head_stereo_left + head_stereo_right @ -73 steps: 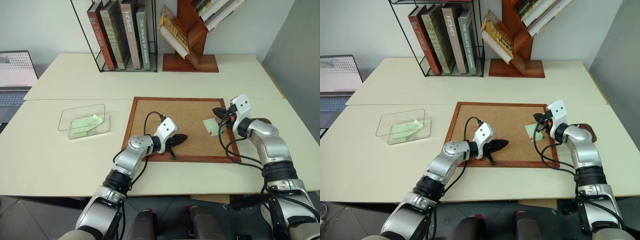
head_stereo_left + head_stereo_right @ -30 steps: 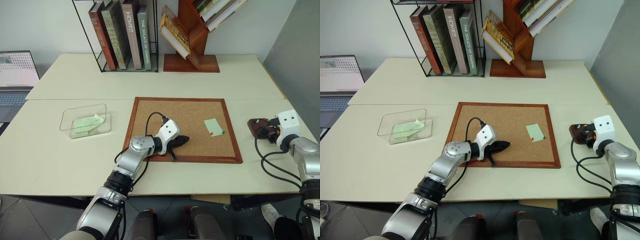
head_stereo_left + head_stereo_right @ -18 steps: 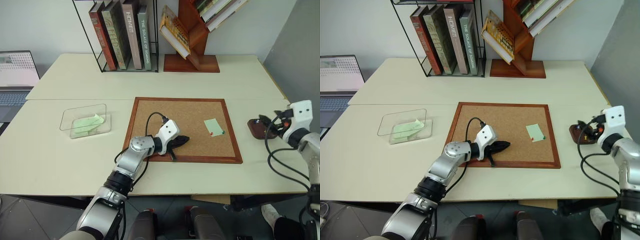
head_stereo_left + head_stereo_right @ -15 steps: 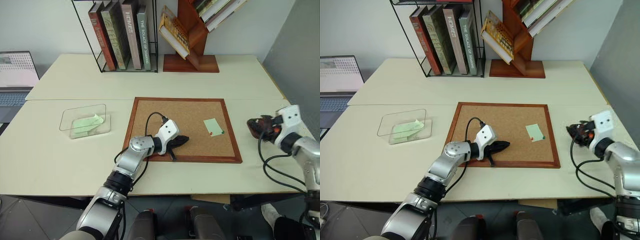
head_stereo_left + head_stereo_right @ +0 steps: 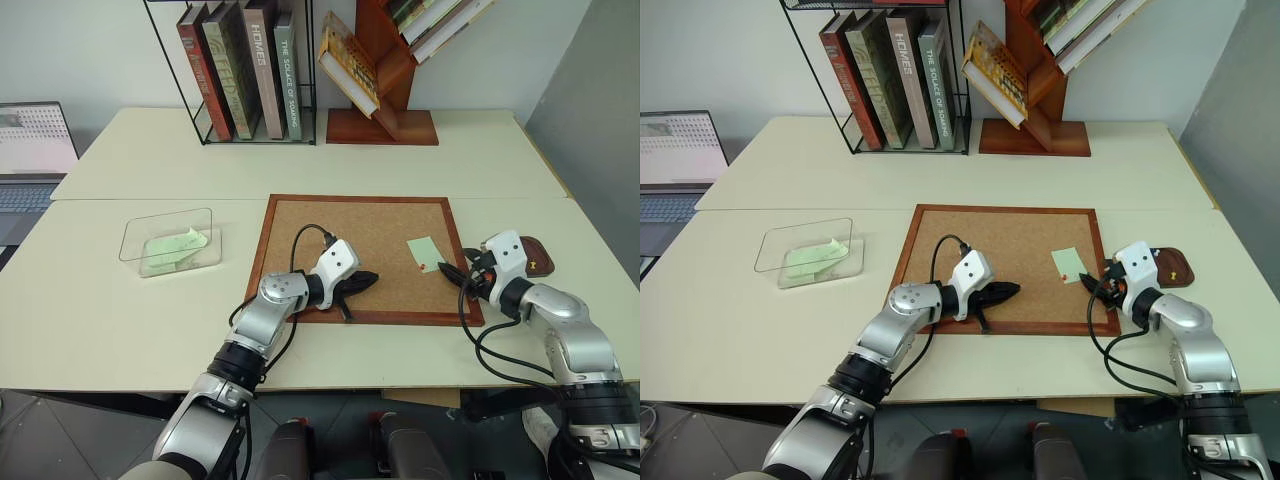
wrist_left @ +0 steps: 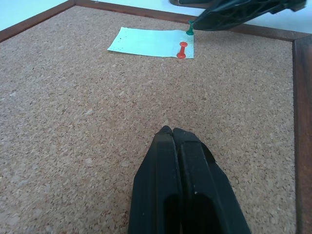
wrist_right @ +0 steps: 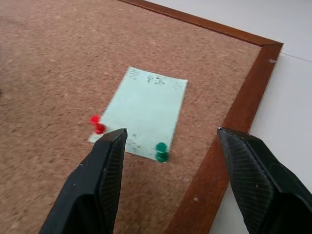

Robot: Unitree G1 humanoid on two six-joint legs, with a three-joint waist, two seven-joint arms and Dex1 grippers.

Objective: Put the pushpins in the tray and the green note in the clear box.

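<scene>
Pointing at the green note [image 7: 142,114], the right gripper [image 7: 174,183] is seen w/ its two fingers spread wide apart and nothing held between them; it hangs just over the right edge of the corkboard [image 5: 340,232], near the note's lower end. The note lies flat on the cork, near the board's right frame, pinned by two pushpins at its near edge: a red pushpin [image 7: 97,125] at one corner and a green pushpin [image 7: 161,151] at the other. In the left wrist view the same two pins are seen, w/ a right finger's tip just beside the green one; contact can't be told.

The left gripper [image 6: 168,130] is pressed shut, fingers together w/ nothing between, low over bare cork at the board's lower-left part, well apart from the note.

The tray [image 5: 1175,265] sits on the table [image 5: 120,330] just right of the board, behind the right gripper; a small yellowish thing is seen inside, too small to identify. The clear box [image 5: 172,241] stands on the table left of the board, w/ yellow-green folded paper slips [image 5: 175,249] in it. A wire book rack [image 5: 240,70] and a wooden book stand [image 5: 380,90] are set at the table's far side.
</scene>
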